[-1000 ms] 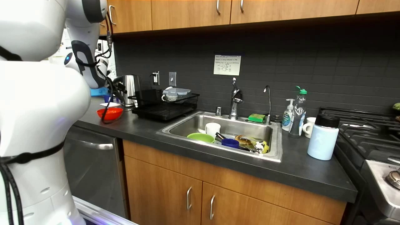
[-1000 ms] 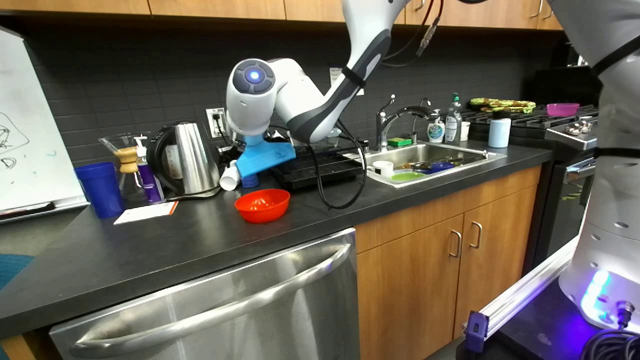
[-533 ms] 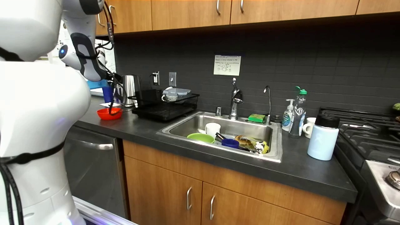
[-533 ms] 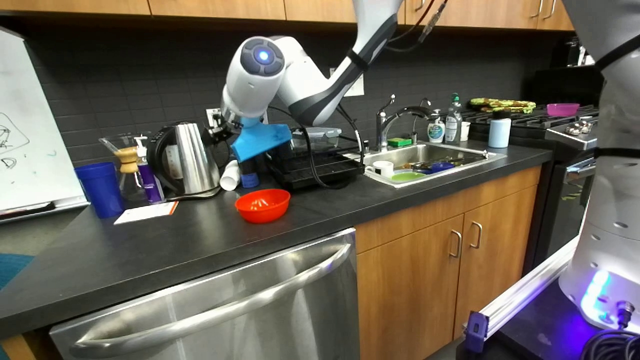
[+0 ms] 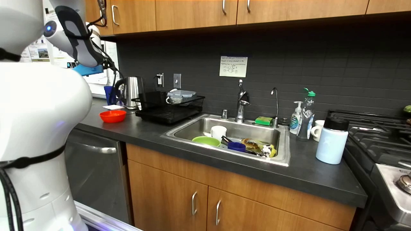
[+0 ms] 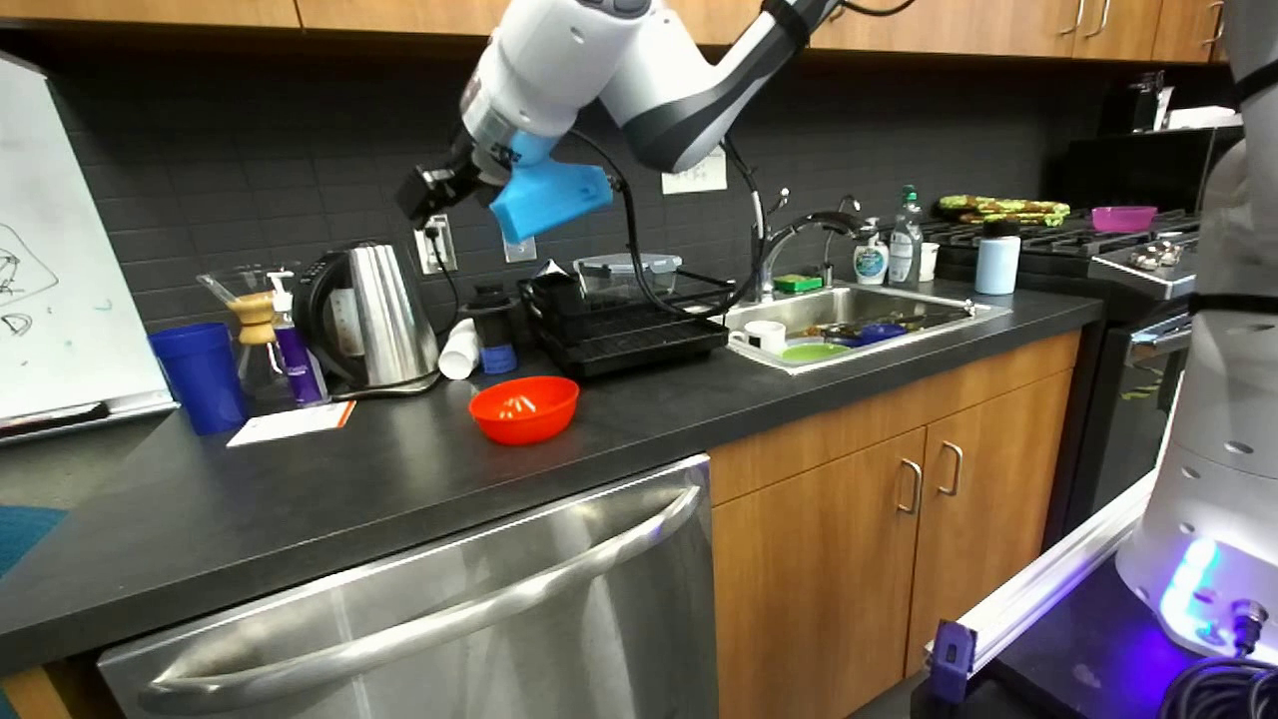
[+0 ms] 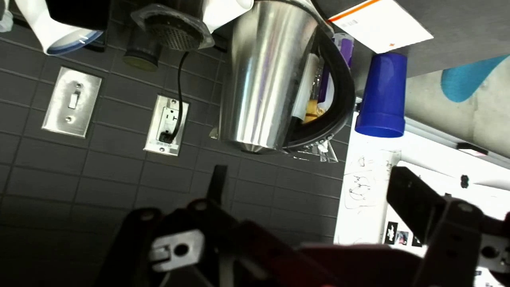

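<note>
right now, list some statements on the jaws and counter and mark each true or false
1. The kettle stands upright on the counter. True.
2. The jaws are closed on the kettle. False: they stand open with nothing between them.
3. The red bowl is nearer the drying rack than the blue tumbler is. True.
4. The blue tumbler lies on its side. False: it stands upright.
5. The green sponge lies at the back of the sink. True.
6. The sink is empty. False: it holds a white mug and a green dish, among other things.
</note>
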Robot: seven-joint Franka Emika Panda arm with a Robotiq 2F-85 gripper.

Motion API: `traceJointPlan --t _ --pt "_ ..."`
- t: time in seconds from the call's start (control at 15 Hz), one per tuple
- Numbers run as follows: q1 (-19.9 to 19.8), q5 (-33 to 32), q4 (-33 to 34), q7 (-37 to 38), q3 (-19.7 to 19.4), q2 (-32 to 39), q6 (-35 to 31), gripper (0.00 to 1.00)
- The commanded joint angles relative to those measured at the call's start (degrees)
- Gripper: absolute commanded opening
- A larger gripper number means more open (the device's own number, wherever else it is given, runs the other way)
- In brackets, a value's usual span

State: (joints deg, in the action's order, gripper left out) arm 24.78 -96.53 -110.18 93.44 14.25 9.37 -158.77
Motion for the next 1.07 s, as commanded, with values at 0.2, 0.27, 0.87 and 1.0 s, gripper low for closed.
traceJointPlan --t 0.2,0.27,0.87,1.0 --pt "-4.4 10.6 -14.0 -17.1 -2.5 -10.3 -10.8 1.00" --pt "-4.8 13.1 -15.8 -20.7 -2.9 -11.2 -10.7 1.00" --pt "-7.2 29.5 -23.8 -45.4 -6.5 -12.2 -5.6 1.00" --pt "-7.4 30.1 -24.3 -46.8 -6.8 -12.6 -5.2 1.00"
